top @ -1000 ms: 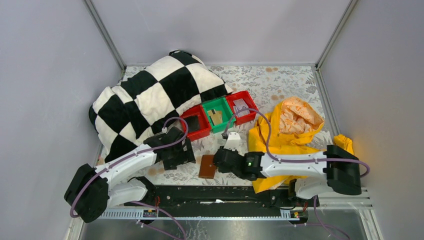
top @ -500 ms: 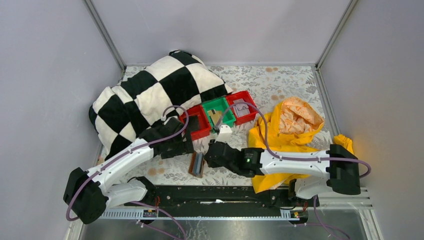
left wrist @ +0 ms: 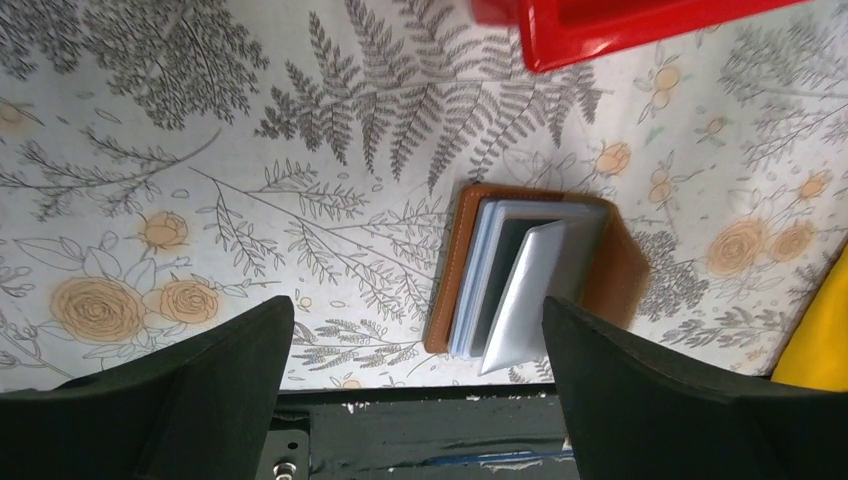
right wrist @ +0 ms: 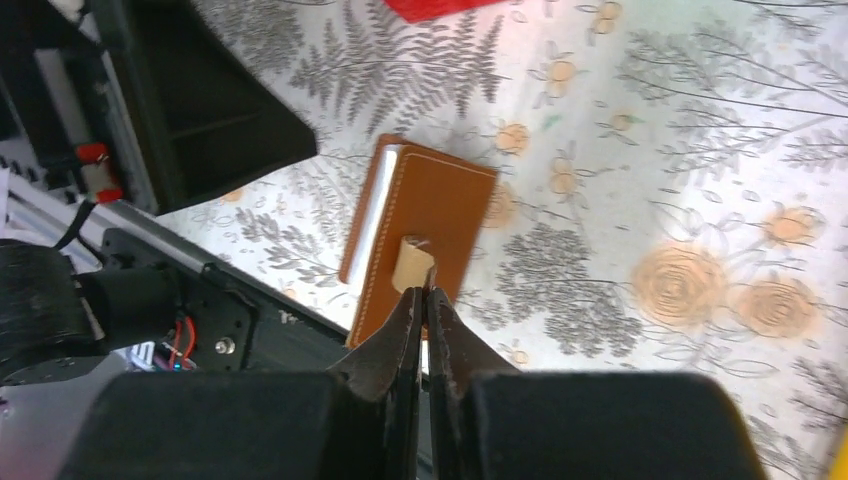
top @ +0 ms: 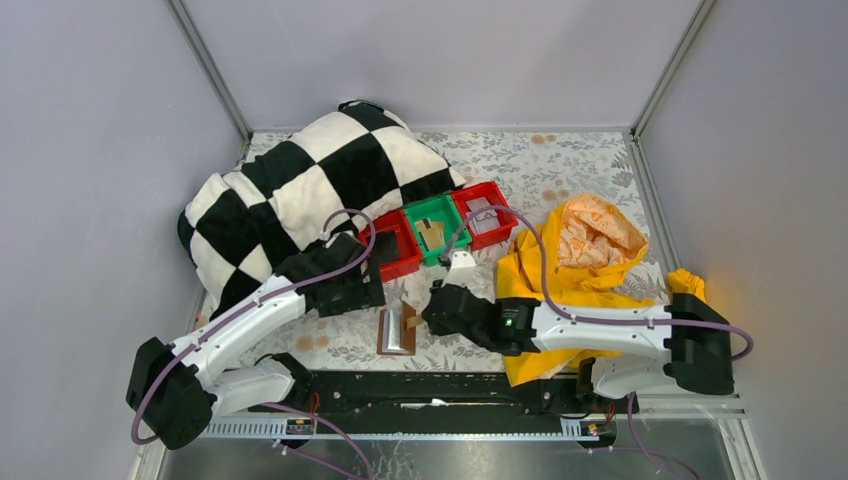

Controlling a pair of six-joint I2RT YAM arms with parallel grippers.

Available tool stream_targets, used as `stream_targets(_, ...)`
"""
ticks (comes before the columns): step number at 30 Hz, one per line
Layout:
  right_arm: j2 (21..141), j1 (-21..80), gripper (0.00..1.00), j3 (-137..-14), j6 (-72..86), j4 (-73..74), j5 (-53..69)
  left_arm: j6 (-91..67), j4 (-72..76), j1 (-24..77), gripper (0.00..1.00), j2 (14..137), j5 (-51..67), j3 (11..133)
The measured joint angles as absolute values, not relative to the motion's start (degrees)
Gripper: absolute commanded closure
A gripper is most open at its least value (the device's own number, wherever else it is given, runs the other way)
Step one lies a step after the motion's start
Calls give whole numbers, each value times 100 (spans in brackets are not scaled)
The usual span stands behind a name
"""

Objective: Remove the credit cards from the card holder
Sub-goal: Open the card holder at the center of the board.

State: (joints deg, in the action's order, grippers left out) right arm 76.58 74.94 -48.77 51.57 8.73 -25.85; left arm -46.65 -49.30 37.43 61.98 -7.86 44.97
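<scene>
A black-and-white checkered cushion [top: 300,190] lies far left on the floral counter [top: 560,160]. Beside it sit a red bin [top: 400,270], a green bin [top: 425,203] and a second red bin [top: 480,187]. A yellow garment [top: 570,275] lies crumpled at the right.

Card holder [top: 397,330] gone from flat and closed, through on-edge, to half-open on tabletop [top: 560,170], grey pockets showing. Right fingers [right wrist: 405,330] pinched tighter on its tan tab [right wrist: 413,262]. Left arm [top: 240,325] stretched further forward.

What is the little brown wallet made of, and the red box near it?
The wallet looks like smooth brown leather, or something made to look like it: pale stitching runs along its edge. The red box looks like hard, shiny plastic, with a clean moulded rim.
</scene>
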Motion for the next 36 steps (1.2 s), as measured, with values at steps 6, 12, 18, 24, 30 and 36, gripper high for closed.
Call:
stream_targets(6,6989,7126,100,-4191,5166,1107,-2574,-4692,-4871,3743,2,6200,-561,4274)
stream_targets(12,6799,6716,100,-3726,5166,1372,-2421,-4694,-4751,3743,2,6263,-467,4274)
stream_targets(18,6879,6403,100,-3363,5234,1496,-2281,-4694,-4652,3743,2,6335,-416,4272)
stream_targets(24,7277,6246,100,-3301,5247,1542,-2244,-4694,-4641,3741,2,6348,-384,4270)
stream_targets(30,7533,6217,77,-3424,5249,1732,-2252,-4692,-4637,3741,2,6351,-353,4270)
stream_targets(36,7533,6213,65,-3498,5181,1868,-2244,-4689,-4609,3741,2,6361,-320,4270)
